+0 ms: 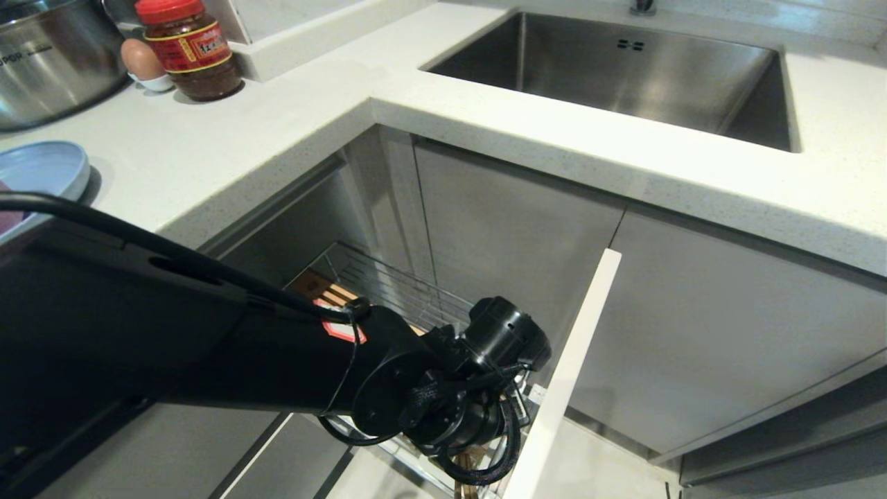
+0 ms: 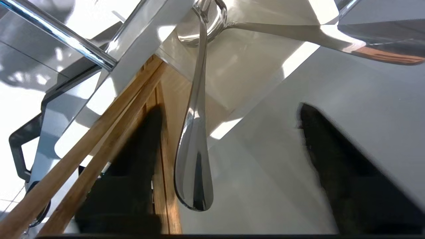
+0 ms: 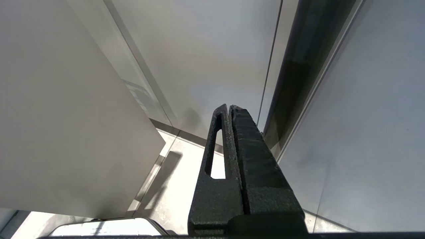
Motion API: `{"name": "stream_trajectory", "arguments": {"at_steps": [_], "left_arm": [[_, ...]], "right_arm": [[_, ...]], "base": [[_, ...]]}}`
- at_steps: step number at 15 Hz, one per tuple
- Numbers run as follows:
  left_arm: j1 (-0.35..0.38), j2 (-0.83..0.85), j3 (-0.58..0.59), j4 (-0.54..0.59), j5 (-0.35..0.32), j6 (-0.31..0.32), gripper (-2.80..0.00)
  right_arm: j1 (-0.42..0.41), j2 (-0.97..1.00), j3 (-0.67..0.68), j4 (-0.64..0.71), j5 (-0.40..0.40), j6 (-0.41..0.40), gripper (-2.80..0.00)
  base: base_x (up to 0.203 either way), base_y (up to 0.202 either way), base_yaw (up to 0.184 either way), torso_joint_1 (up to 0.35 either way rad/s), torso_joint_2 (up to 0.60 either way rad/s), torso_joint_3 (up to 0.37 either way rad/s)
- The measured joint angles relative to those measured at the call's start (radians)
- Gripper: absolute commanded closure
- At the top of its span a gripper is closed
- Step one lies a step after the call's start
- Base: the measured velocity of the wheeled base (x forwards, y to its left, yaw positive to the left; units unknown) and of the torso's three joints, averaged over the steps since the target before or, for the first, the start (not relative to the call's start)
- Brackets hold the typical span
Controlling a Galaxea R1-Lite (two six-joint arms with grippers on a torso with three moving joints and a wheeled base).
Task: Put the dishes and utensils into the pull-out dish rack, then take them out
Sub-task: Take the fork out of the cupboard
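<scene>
My left arm point(image 1: 416, 388) reaches down into the pull-out dish rack point(image 1: 388, 277), a chrome wire basket behind a narrow white front panel point(image 1: 568, 367). In the left wrist view my left gripper point(image 2: 229, 113) is open. The slim silver fork point(image 2: 194, 159) stands between its fingers, nearer one finger point(image 2: 149, 159) and touching neither. The wooden chopsticks point(image 2: 99, 146) lean just outside that finger. Both utensils stand in the steel utensil holder. The light-blue plate point(image 1: 41, 170) lies on the counter at far left. My right gripper point(image 3: 229, 109) is shut and empty, parked low beside the cabinets.
A steel pot point(image 1: 48, 62), an egg point(image 1: 142, 61) and a red-lidded jar point(image 1: 190, 48) stand at the counter's back left. The steel sink point(image 1: 624, 76) is at the back right. A slotted wooden strip point(image 1: 326, 291) lies in the rack. Grey cabinet doors point(image 1: 727, 333) flank the opening.
</scene>
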Motion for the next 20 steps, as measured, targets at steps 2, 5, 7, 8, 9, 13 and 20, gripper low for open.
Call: {"name": "stream_trajectory", "arguments": {"at_steps": [2, 5, 7, 8, 9, 13, 20], "left_arm": [[-0.001, 0.002, 0.0, 0.001, -0.001, 0.0, 0.0], [-0.001, 0.004, 0.0, 0.001, -0.002, 0.001, 0.0], [-0.002, 0.004, 0.001, 0.006, -0.001, 0.001, 0.0], [-0.002, 0.005, 0.001, 0.006, -0.001, 0.002, 0.0], [-0.002, 0.005, 0.001, 0.004, -0.001, 0.003, 0.0], [-0.001, 0.002, 0.001, 0.005, 0.001, 0.005, 0.0], [0.01, -0.072, -0.019, 0.056, 0.005, 0.034, 0.0]], "right_arm": [[0.0, 0.0, 0.0, 0.0, 0.0, 0.0, 0.0], [0.0, 0.0, 0.0, 0.0, 0.0, 0.0, 0.0], [0.0, 0.0, 0.0, 0.0, 0.0, 0.0, 0.0], [0.0, 0.0, 0.0, 0.0, 0.0, 0.0, 0.0], [0.0, 0.0, 0.0, 0.0, 0.0, 0.0, 0.0], [0.0, 0.0, 0.0, 0.0, 0.0, 0.0, 0.0], [0.0, 0.0, 0.0, 0.0, 0.0, 0.0, 0.0]], "base": [[0.0, 0.0, 0.0, 0.0, 0.0, 0.0], [0.0, 0.0, 0.0, 0.0, 0.0, 0.0], [0.0, 0.0, 0.0, 0.0, 0.0, 0.0], [0.0, 0.0, 0.0, 0.0, 0.0, 0.0], [0.0, 0.0, 0.0, 0.0, 0.0, 0.0], [0.0, 0.0, 0.0, 0.0, 0.0, 0.0], [0.0, 0.0, 0.0, 0.0, 0.0, 0.0]]}}
